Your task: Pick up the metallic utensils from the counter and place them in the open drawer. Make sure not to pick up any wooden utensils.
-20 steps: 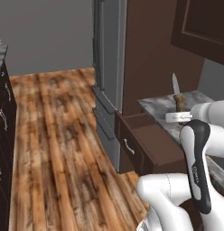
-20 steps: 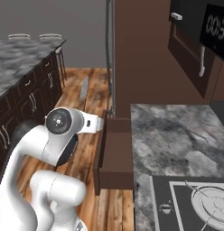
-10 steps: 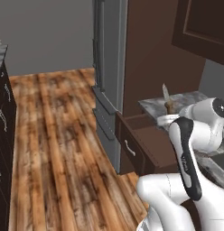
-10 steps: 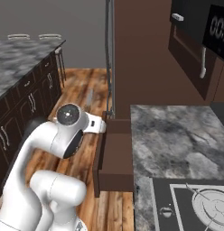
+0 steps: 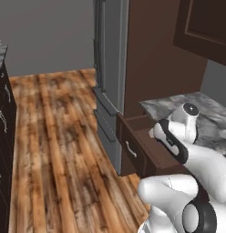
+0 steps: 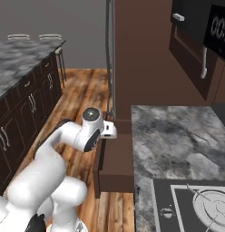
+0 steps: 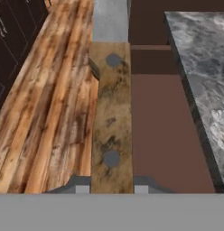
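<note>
1. Knife handle (image 7: 112, 117), brown and mottled with two grey rivets, runs straight up the middle of the hand view, clamped between the pincer (image 7: 111, 187) whose fingertips (image 7: 82, 186) press against its two sides at the bottom.
2. Knife is held over the open drawer (image 7: 163, 131); the handle lies above the drawer's left front edge, with the wooden floor (image 7: 46, 103) to its left.
3. Drawer (image 6: 116, 158) is pulled out beside the marbled grey tabletop (image 6: 178, 136), its dark brown inside bare where it shows.
4. Right base view shows the arm (image 6: 87, 133) bent over the drawer's front edge, the hand above the drawer.
5. Left base view shows the drawer front with its silvery pull (image 5: 130, 149), and the tabletop (image 5: 210, 113) behind the arm.
</note>
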